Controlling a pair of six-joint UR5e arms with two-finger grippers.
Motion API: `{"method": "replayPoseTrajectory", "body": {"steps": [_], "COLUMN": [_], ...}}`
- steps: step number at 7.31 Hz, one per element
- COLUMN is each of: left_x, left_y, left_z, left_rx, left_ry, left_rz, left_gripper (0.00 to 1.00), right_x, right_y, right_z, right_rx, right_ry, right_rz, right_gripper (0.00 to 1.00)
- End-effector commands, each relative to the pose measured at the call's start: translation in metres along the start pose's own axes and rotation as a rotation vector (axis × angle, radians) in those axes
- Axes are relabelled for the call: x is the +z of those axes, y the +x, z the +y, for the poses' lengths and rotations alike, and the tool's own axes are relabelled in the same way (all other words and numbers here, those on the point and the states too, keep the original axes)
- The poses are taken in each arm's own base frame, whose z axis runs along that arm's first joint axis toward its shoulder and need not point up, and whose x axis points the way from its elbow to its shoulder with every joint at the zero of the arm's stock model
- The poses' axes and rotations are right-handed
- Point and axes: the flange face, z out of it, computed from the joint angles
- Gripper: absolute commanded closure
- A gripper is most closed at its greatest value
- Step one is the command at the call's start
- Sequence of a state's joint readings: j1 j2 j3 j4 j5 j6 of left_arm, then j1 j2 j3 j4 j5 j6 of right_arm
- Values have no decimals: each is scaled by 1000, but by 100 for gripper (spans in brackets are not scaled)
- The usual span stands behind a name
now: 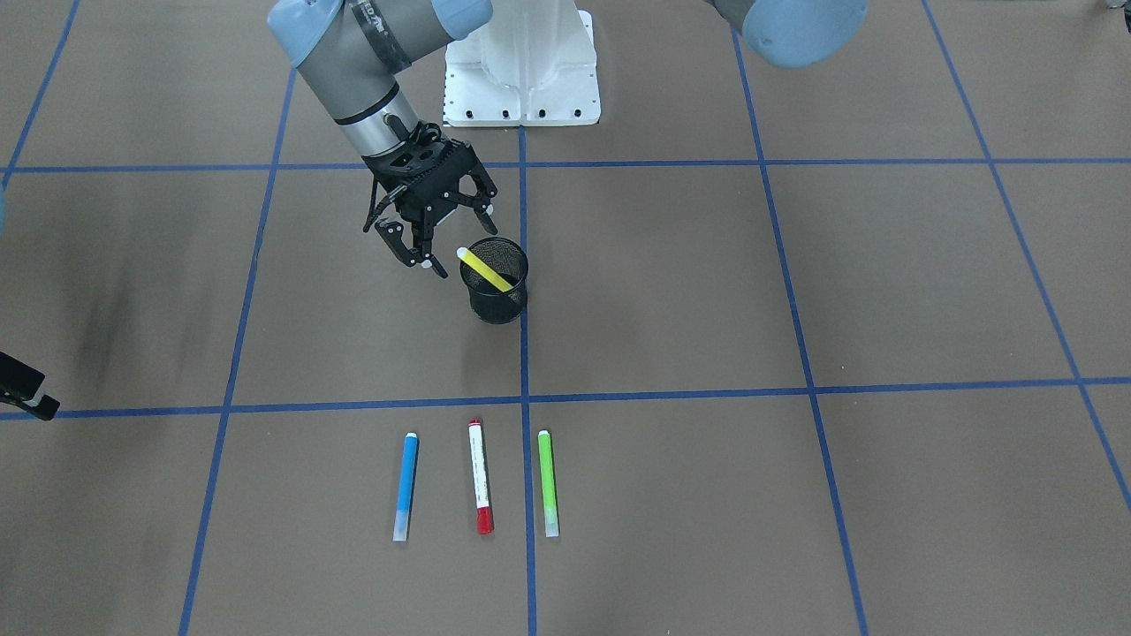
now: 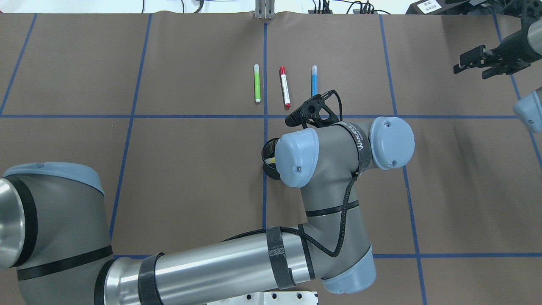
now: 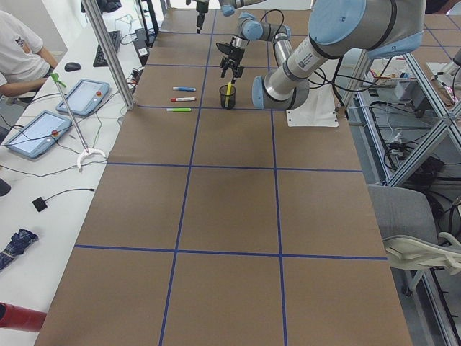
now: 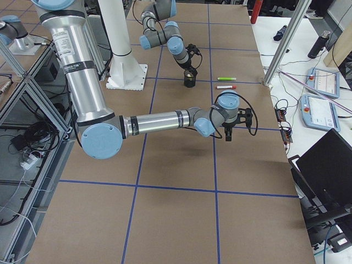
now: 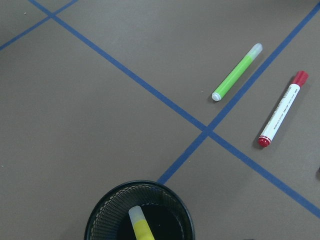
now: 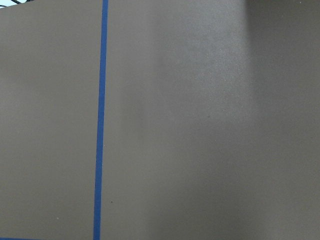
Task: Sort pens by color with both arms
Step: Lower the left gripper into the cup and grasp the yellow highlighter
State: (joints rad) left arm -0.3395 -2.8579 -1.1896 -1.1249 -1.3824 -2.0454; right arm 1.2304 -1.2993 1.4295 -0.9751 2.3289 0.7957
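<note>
A yellow pen [image 1: 484,269] leans inside the black mesh cup [image 1: 497,296] at mid-table. My left gripper [image 1: 459,237] hovers just beside and above the cup's rim, open and holding nothing. The left wrist view looks down on the cup [image 5: 100,215] with the yellow pen [image 5: 140,227] in it. Blue [image 1: 406,486], red-capped white [image 1: 480,477] and green [image 1: 548,484] pens lie side by side on the table beyond the cup. My right gripper [image 2: 468,62] hangs far off to the right over bare table; its fingers look apart and hold nothing.
The white pedestal base [image 1: 521,71] stands behind the cup. Blue tape lines divide the brown table into squares. A side bench with tablets [image 3: 83,97], a metal post [image 3: 108,50] and a seated person [image 3: 14,50] lies past the pens.
</note>
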Motion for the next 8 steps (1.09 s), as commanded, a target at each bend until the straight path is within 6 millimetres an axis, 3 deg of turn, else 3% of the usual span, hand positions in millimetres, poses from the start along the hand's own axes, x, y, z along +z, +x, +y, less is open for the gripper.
{"method": "replayPoseTrajectory", "body": {"steps": [1,4,5,6,7,8], "left_x": [2,7,5,3,3,2], "left_y": [-5,-7,-7,-6,-6,-6], "left_z": [12,12,12,12,12,12], "left_rx": [28,66,63,59,57,52], "left_ry": [-3,3,-1,-3,-5,-5], "left_rz": [-5,-17,-14,-13,-13,-11], "left_gripper": [17,23,35,55,85,100], "right_x": [1,1,1,1,1,1], "right_y": [1,0,0,0,1,2], "right_z": [-1,-1,-1,-1,-1,0], "right_rx": [0,3,3,3,4,5], "right_ry": [1,1,2,2,2,1], "right_rz": [3,3,4,4,5,6], "right_gripper": [0,0,0,0,0,0]}}
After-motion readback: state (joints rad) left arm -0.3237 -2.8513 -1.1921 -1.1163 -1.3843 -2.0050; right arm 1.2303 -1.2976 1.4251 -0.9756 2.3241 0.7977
